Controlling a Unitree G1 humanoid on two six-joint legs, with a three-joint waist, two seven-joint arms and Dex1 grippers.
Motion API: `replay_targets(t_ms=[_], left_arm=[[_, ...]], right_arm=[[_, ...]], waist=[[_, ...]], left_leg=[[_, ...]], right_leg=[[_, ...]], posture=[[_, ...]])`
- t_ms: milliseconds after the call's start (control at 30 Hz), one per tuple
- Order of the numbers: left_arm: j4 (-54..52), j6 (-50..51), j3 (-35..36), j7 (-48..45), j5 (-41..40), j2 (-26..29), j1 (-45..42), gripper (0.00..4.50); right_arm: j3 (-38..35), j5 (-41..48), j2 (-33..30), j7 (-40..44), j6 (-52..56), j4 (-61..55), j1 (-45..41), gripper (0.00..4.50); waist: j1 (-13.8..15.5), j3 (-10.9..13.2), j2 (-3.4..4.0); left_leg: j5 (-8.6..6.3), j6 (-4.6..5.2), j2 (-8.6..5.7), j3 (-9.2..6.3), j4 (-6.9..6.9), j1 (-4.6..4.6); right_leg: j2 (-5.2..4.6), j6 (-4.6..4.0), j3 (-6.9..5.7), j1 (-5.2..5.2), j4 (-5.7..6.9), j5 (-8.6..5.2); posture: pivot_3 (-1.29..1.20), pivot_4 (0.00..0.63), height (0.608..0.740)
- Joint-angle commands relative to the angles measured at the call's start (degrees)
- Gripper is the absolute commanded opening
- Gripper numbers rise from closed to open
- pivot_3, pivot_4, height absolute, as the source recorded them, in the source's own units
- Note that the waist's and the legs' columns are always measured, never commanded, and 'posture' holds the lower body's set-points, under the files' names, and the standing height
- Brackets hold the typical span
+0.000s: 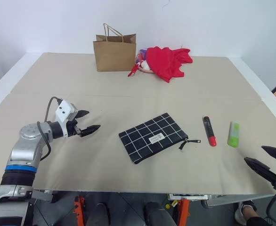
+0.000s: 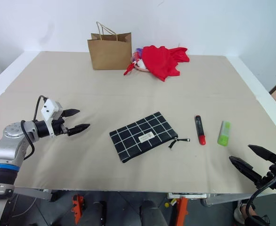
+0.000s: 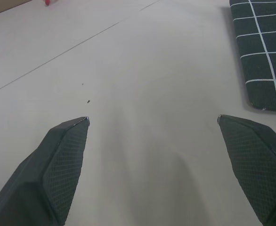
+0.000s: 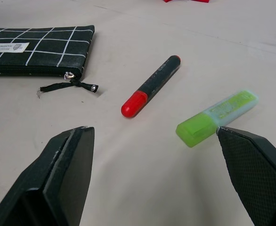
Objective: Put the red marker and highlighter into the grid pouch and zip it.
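On the beige table cover (image 1: 128,94), right of centre, the red marker (image 1: 209,131) lies flat, red cap toward me, with the highlighter (image 1: 233,134) just beside it further right; the two are apart, not touching. The grid pouch (image 1: 152,137) sits at mid-table, left of the marker, lying flat with its cord pull (image 1: 190,141) trailing toward the marker. I judge both pens light, rigid and smooth-barrelled, likely to roll or skid if nudged sideways, so I would pinch each across the barrel near its middle. The highlighter's chunkier body should give the easier purchase. The pouch looks soft and limp; the zipper appears closed, and it lies flat enough that I expect nothing inside, though I cannot see in. It will probably need one gripper pinning the fabric while the other draws the cord pull. My right gripper (image 1: 267,162) hovers near the table's front edge just short of the highlighter, fingers spread wide and empty. My left gripper (image 1: 85,121) hangs over bare cover left of the pouch, also spread wide, holding nothing. At the far edge stand a brown paper bag (image 1: 114,52), contents hidden, and a red cloth heap (image 1: 167,61) beside it.
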Motion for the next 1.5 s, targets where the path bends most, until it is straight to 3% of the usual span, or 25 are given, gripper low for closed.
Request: replay_targets(t_ms=[33, 433, 600, 700, 833, 1033, 1267, 1500], left_arm=[[-3.25, -0.68, 0.57, -3.17, -0.78, 2.01, 0.55, 4.5], [-4.86, -0.78, -1.73, -11.01, -1.37, 1.73, -0.93, 4.5], [-12.17, 0.29, -4.62, -13.14, -2.86, -0.12, -0.4, 4.5], [-18.58, 0.56, -8.45, -14.51, -3.46, -1.64, 1.04, 4.5], [-22.41, -0.95, -13.66, -16.58, -2.09, -2.95, 2.83, 4.5], [-22.63, -4.32, -17.24, -15.24, 0.44, -5.24, 3.89, 4.5], [-23.12, -11.56, -17.6, -13.0, 3.47, -6.45, 5.24, 4.5], [-14.77, -32.38, -19.62, -13.01, 13.84, -4.3, 5.67, 4.5]], right_arm=[[-0.52, 0.67, -1.08, -0.63, 0.89, -3.65, -0.97, 4.47], [3.0, 1.19, -1.6, -3.72, 6.71, -10.91, -4.45, 4.47], [11.76, 3.76, -0.84, -12.62, 15.16, -18.43, -14.59, 4.47], [22.12, -0.21, 3.4, -20.23, 16.62, -17.95, -26.66, 4.47], [33.12, -7.37, 11.65, -26.29, 14.41, -11.67, -36.77, 3.18], [42.38, -17.21, 19.45, -28.25, 5.87, -0.69, -37.09, 0.05], [43.5, -19.77, 21.53, -27.52, 2.08, 3.93, -34.12, 0.05], [44.71, -21.32, 24.75, -28.93, 1.58, 4.32, -35.47, 0.05]], waist=[[0.0, 0.0, 0.0], [0.15, 0.0, 0.01], [-0.24, 0.01, 0.04], [-0.47, 0.01, 0.03], [-0.24, 0.02, 0.04], [0.64, 0.02, 0.06], [0.85, 0.01, 0.07], [0.64, -0.01, 0.08]], left_leg=[[0.0, 0.0, 0.0, 0.0, 0.0, 0.0], [0.0, 0.0, 0.0, 0.0, 0.0, -0.02], [0.03, -0.02, 0.01, 0.0, 0.09, 0.0], [0.07, 0.04, 0.01, -0.02, 0.09, 0.01], [0.11, 0.1, 0.01, -0.02, 0.09, -0.02], [0.08, 0.13, -0.01, -0.16, 0.02, -0.2], [0.02, 0.16, -0.03, -0.32, 0.02, -0.1], [0.2, 0.22, -0.02, -0.4, 0.1, 0.09]], right_leg=[[0.0, 0.0, 0.0, 0.0, 0.0, 0.0], [0.0, 0.0, -0.01, 0.0, 0.0, 0.0], [0.0, -0.03, 0.0, 0.0, 0.01, 0.13], [0.01, -0.03, -0.01, 0.01, 0.02, 0.15], [0.02, -0.03, -0.01, 0.0, 0.02, 0.2], [0.02, 0.12, -0.14, -0.03, 0.03, 0.24], [0.03, 0.16, -0.27, 0.09, 0.03, 0.15], [0.05, -0.11, -0.33, 0.27, 0.04, 0.21]], posture=[[0.0, 0.15, 0.74], [0.0, 0.15, 0.74], [0.0, 0.15, 0.74], [0.0, 0.15, 0.74], [0.0, 0.15, 0.74], [0.0, 0.15, 0.74], [0.0, 0.15, 0.74], [0.0, 0.15, 0.74]])
